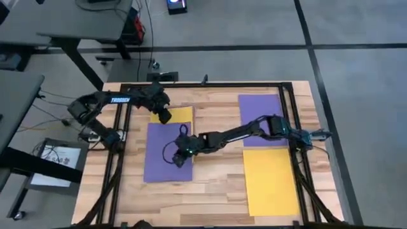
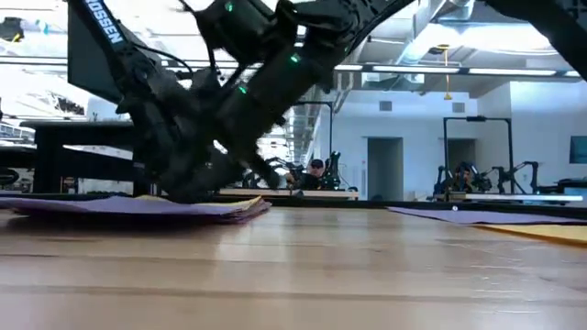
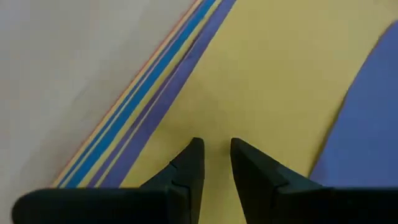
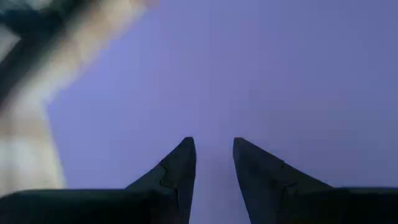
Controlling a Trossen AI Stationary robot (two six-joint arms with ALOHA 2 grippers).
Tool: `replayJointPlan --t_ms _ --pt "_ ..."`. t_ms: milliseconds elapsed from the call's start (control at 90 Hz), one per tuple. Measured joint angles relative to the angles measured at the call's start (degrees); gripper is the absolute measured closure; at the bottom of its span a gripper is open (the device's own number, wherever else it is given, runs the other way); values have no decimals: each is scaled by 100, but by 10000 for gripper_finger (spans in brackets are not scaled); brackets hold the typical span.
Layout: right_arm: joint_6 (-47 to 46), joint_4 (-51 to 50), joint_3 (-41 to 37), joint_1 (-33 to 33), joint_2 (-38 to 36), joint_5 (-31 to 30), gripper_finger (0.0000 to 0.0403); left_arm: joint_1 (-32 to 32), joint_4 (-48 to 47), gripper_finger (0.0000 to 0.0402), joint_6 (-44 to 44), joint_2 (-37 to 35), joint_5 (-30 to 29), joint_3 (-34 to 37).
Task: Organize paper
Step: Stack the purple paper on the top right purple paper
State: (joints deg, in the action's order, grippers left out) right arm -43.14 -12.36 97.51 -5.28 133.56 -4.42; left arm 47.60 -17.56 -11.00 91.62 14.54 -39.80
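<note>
On the table, the left claw hangs over a yellow sheet at the far left, its fingers slightly apart with nothing between them. That sheet tops a stack whose blue, yellow, purple and orange edges show at one side. Just nearer lies a purple sheet, overlapping the yellow one, and the right claw is low over it, fingers also slightly parted and empty. On the right side lie another purple sheet and, nearer, a yellow sheet.
</note>
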Motion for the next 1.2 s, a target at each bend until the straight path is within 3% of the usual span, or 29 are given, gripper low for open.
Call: replayJointPlan --t_ms 144,411,544,689,822,1000,1200 --pt "-7 -920 26 -29 -128 29 301 10 34 336 -223 8 -49 12" --pt "0 -3712 -22 -85 -746 13 301 41 71 336 -589 14 -86 55" --pt "14 -4888 -7 -13 -1062 -375 301 43 171 336 -708 6 -107 145" --pt "121 -5213 -9 157 -1189 -472 301 43 174 336 -681 6 -124 152" --pt "93 -4852 -1 237 -1414 -472 301 43 -65 336 -227 -166 -292 31" --pt "369 -4157 0 189 -1434 -468 301 34 -460 336 391 -890 -395 -238" --pt "942 -4606 0 281 -1440 -453 301 -127 -1049 336 679 -1797 -273 -352"
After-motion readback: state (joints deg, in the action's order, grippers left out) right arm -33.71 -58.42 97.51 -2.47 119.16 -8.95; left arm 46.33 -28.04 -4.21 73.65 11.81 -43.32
